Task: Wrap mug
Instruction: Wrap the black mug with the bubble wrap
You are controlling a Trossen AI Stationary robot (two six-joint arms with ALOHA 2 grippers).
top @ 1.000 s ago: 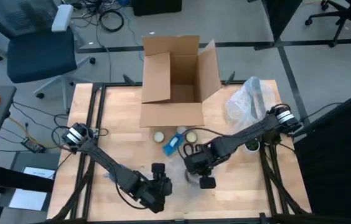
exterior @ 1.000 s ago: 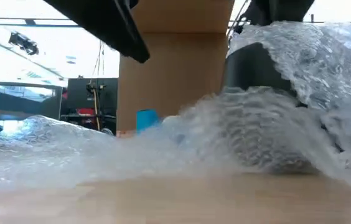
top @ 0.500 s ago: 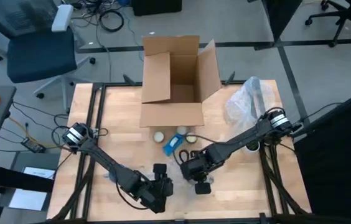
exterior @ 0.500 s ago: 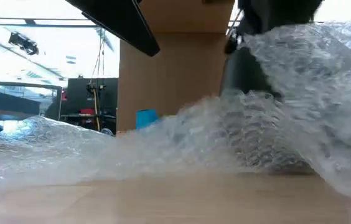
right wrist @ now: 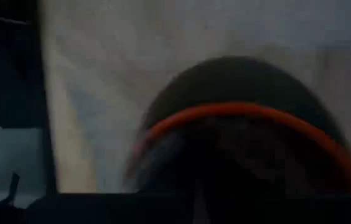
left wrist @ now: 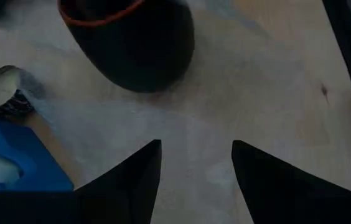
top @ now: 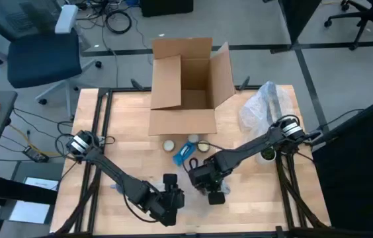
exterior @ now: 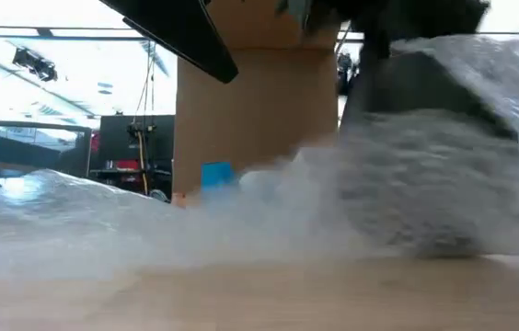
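The wooden desk point(top: 107, 132) is pale and has dark rails along its sides; a big brown cardboard box point(top: 185, 86) stands open at its far edge; a crumpled clear plastic bag point(top: 262, 109) lies on the right side of the desk. A sheet of bubble wrap point(exterior: 103, 216) is spread over the front of the desk; it is clear, bumpy and shiny. The mug point(left wrist: 132, 43) is dark and round with an orange rim; it lies tipped on its side on the wrap, near the front middle of the desk; in the low view the wrap folds up over it, so it looks grey and blurry. A blue block point(top: 184, 154) lies just behind it, with two small round white tins point(top: 168, 145) beside that. The left gripper point(left wrist: 195, 155) sits low by the front edge, near the mug; its jaws are spread apart with nothing between them. The right gripper point(top: 213, 188) is right at the mug; I cannot tell how its jaws stand.
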